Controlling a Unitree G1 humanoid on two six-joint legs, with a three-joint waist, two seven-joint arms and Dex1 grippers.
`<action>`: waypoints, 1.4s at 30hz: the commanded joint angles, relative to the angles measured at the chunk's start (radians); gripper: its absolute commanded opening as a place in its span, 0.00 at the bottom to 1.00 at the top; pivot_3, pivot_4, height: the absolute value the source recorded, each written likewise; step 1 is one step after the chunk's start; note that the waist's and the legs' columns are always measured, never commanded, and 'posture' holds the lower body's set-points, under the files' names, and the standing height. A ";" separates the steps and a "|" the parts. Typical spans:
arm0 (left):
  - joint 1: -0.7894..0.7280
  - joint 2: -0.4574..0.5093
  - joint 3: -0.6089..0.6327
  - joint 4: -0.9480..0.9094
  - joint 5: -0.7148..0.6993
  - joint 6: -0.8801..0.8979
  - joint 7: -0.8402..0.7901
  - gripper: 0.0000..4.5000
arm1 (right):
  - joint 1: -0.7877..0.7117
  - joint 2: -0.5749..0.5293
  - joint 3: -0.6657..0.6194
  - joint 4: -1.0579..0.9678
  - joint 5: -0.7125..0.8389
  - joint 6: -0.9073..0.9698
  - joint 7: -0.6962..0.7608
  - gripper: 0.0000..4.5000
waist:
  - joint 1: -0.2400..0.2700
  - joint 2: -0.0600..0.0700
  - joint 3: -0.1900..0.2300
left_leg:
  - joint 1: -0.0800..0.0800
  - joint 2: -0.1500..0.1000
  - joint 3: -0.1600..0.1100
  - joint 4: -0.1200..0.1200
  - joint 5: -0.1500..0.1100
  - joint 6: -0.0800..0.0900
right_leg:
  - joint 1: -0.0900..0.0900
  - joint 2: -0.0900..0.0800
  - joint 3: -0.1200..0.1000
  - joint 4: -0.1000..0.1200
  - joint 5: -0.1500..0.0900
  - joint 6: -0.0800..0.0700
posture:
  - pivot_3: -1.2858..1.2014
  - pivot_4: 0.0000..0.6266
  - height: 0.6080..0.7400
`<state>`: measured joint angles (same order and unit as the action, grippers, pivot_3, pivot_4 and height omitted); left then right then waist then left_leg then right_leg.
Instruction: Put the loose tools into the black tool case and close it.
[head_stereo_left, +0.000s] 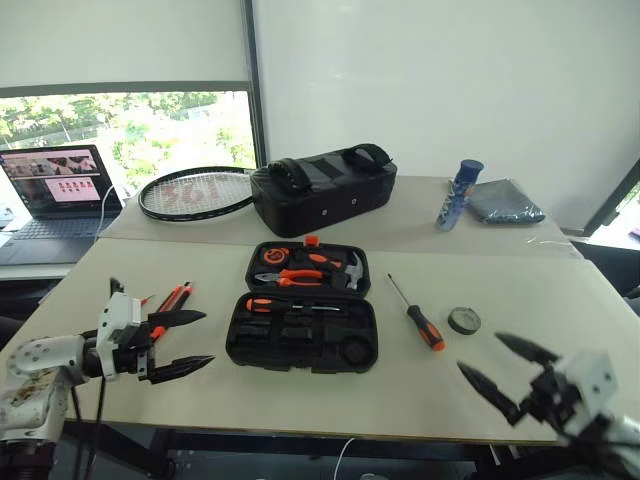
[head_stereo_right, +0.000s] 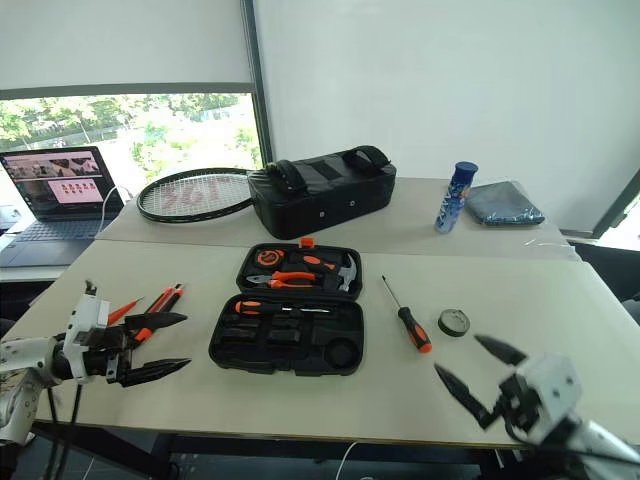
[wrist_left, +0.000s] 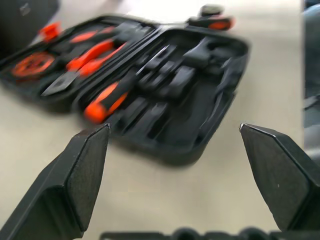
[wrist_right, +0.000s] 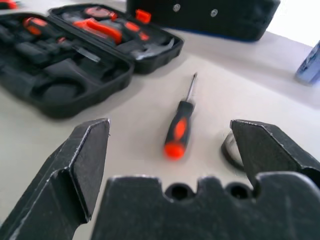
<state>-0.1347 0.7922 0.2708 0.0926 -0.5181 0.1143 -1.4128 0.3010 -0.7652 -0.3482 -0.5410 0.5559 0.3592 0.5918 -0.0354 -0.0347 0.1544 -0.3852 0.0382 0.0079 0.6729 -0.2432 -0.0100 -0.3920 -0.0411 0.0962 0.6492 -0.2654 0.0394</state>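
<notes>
Here, your black tool case (head_stereo_left: 302, 315) lay open mid-desk (head_stereo_left: 560, 300), ready for loading. Both the left gripper (head_stereo_left: 178, 343) and right gripper (head_stereo_left: 506, 370) hung empty, fingers spread, flanking it. A screwdriver (head_stereo_left: 419, 315) and tape roll (head_stereo_left: 463, 320) waited right of the case, red-handled tools (head_stereo_right: 150, 303) left.

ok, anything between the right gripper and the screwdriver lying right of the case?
Nothing visible. The right gripper, open, faces the screwdriver across bare table. The tape roll lies off to one side and the tool case to the other.
</notes>
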 joint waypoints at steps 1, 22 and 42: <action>-0.042 -0.026 -0.027 -0.057 -0.022 0.016 0.036 0.99 | -0.170 -0.114 0.090 0.003 0.074 0.304 -0.017 1.00 | 0.000 0.000 0.000 | -0.001 -0.001 0.000 -0.001 0.000 0.000 | -0.001 0.000 0.000 0.000 0.000 -0.001 | 0.52 0.24 1.00; 0.013 -0.060 -0.032 -0.122 -0.028 0.014 0.102 1.00 | -0.744 -0.107 0.398 0.420 -0.161 0.519 0.064 0.19 | -0.001 0.000 0.000 | -0.022 -0.004 -0.003 -0.003 0.000 0.001 | -0.022 -0.002 -0.001 0.000 0.001 0.000 | 0.52 0.24 1.00; 0.131 -0.087 0.052 -0.127 -0.063 0.016 0.188 1.00 | -1.239 0.068 0.902 0.480 -0.367 0.413 0.507 0.19 | -0.017 0.001 0.001 | -0.024 -0.004 -0.003 -0.003 0.001 -0.001 | -0.032 -0.003 -0.002 0.009 0.004 -0.003 | 0.52 0.24 1.00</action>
<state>-0.0063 0.6974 0.2964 -0.0088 -0.5732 0.1478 -1.2271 -0.9066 -0.6930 0.5480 -0.0596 0.2201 0.7685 1.0790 -0.0524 -0.0335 0.1557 -0.4105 0.0342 0.0042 0.6706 -0.2422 -0.0107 -0.4245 -0.0440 0.0940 0.6577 -0.2618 0.0363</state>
